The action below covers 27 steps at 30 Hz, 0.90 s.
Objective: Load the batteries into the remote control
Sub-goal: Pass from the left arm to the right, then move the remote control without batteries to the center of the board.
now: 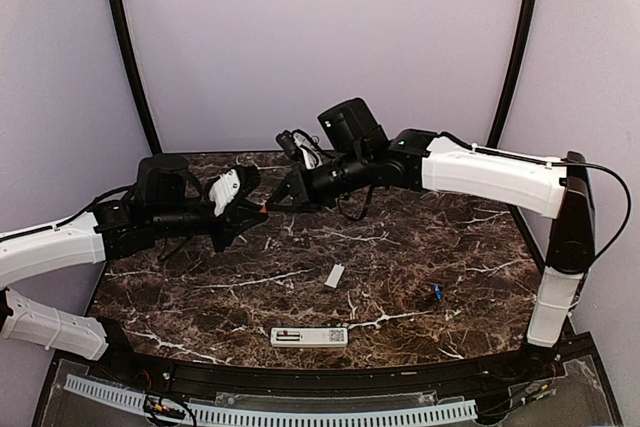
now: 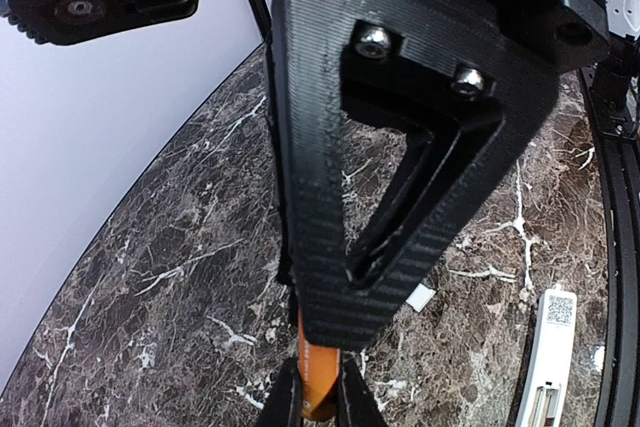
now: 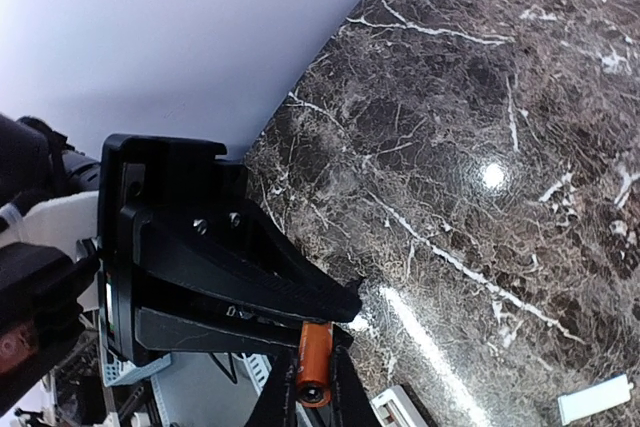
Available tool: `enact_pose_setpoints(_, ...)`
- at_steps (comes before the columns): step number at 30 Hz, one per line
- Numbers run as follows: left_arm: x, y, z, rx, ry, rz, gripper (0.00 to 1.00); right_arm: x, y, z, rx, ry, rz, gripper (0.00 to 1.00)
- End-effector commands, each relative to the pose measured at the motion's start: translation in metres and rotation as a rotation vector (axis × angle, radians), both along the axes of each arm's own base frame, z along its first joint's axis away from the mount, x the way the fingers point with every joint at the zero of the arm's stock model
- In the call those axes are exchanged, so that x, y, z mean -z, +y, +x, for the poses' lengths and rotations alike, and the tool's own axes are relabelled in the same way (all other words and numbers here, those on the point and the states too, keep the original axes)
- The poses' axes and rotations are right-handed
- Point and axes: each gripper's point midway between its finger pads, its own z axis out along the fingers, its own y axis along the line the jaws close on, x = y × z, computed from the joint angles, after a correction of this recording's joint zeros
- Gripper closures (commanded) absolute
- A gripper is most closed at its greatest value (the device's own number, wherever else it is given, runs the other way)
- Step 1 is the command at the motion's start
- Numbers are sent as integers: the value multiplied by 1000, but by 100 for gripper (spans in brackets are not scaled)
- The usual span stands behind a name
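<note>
Both end effectors are meeting above the far-left part of the table [image 1: 400, 247], left end effector [image 1: 252, 209] just left of right end effector [image 1: 272, 203]. One battery [image 1: 263, 206] is sitting between them, gripped at both ends. Remote control [image 1: 309, 336] is lying near the front edge, centre. Small cover piece [image 1: 334, 276] is resting behind it, slightly right. Second battery [image 1: 437, 292] is lying well to the right of the cover piece, apart from the remote.

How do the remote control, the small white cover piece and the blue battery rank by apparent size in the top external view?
1. remote control, clearly longest.
2. white cover piece, much shorter.
3. blue battery, smallest, a tiny speck.
All three lie on the table at a similar depth, so nearness hardly skews the order.
</note>
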Motion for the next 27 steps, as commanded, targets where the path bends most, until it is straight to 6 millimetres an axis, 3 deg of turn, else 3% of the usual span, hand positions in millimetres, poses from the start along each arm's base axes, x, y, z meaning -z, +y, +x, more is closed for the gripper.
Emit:
enact_pose_setpoints(1, -9, -4, -3, 26, -27, 1, 100, -1, 5, -1, -12, -17, 3, 99)
enact_pose_setpoints(7, -4, -3, -5, 24, -5, 16, 98, 11, -4, -6, -14, 4, -31, 100)
enact_pose_setpoints(10, 9, -2, -17, 65, 53, 50, 46, 26, -20, -15, 11, 50, -60, 100)
enact_pose_setpoints(12, 22, -5, -34, 127, 87, 90, 32, 40, -35, -20, 48, 75, -85, 100)
enact_pose_setpoints(17, 67, -17, -106, 382, 184, 228, 15, 87, -80, -29, 144, 155, -157, 100)
enact_pose_setpoints(19, 86, -18, -127, 450, 237, 294, 12, 105, -95, -31, 175, 169, -181, 100)
enact_pose_setpoints(21, 109, -18, -139, 488, 269, 387, 3, 112, -106, -31, 202, 166, -191, 100)
enact_pose_setpoints(27, 161, -23, -137, 511, 267, 548, 1, 117, -116, -29, 208, 129, -199, 100)
